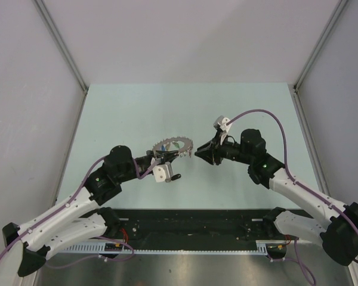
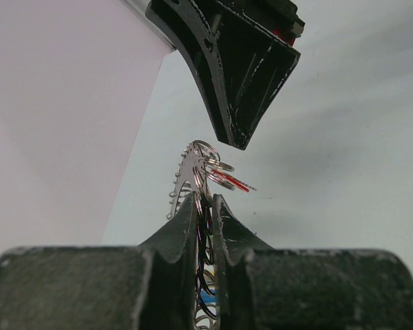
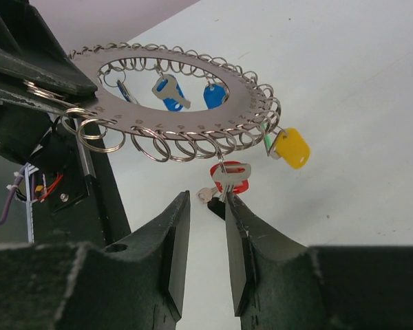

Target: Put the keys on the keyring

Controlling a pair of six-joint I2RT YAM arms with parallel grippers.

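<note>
Metal throughout, the keyring (image 3: 193, 122) looks stiff, light and slick: a flat silver band fringed with small wire loops (image 3: 162, 148), held in the air. Left gripper (image 2: 204, 201) is pinched onto its rim, edge-on. I judge that the soundest hold, since the loops would swivel. Red key (image 3: 234, 177) dangles under the keyring's near rim, free to swing. Blue keys (image 3: 171, 95) hang within its opening, and a yellow key (image 3: 292, 148) hangs opposite the pinch. Right gripper (image 3: 208, 203) sits just below the red key, jaws spread, holding nothing.
</note>
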